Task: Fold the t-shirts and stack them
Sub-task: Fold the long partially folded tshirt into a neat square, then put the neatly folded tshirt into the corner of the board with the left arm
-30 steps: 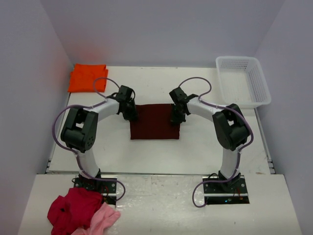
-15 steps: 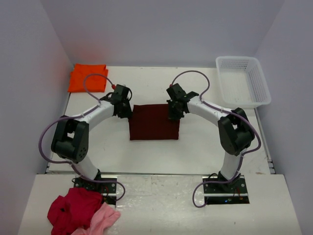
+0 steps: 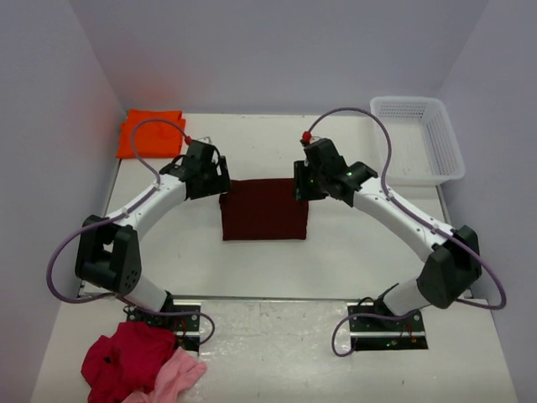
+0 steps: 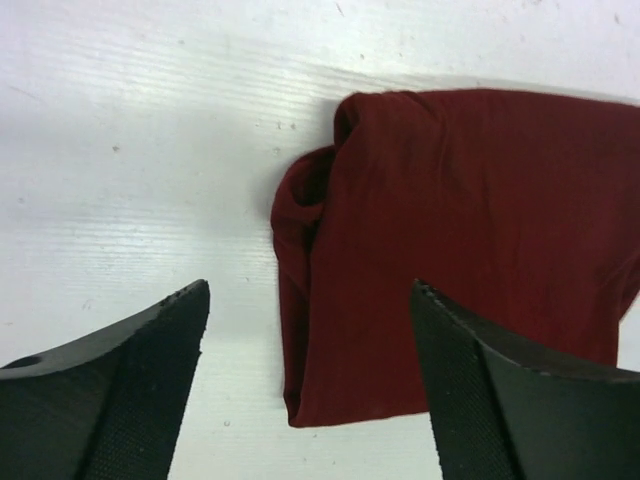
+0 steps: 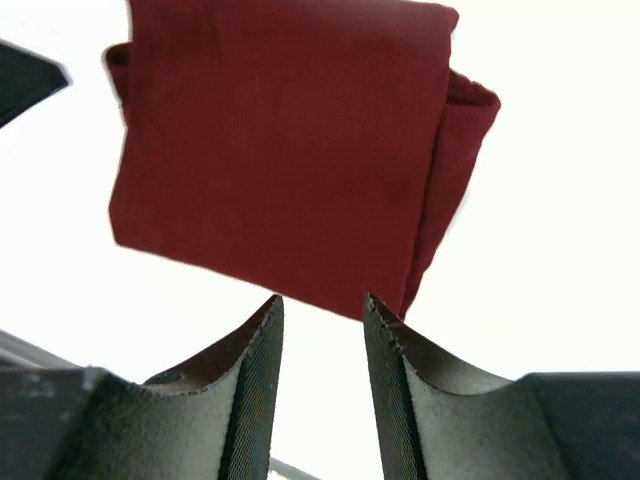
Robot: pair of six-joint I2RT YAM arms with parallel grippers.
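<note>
Maroon t-shirt (image 3: 264, 210) lies folded into a near-square rectangle at mid-table, its slightly longer axis running left to right and its edges square with the table (image 3: 352, 252). Layered folds show along its left side. Left gripper (image 4: 308, 290) hovers over that side, fingers spread wide, holding nothing. Right gripper (image 5: 322, 300) hangs above the opposite side, fingers narrowly parted and empty. Orange t-shirt (image 3: 149, 133) sits folded in the far left corner, well apart.

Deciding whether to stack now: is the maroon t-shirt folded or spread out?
Folded. The maroon t-shirt lies as a compact rectangle on the table, and the left wrist view shows doubled layers along its edge.
</note>
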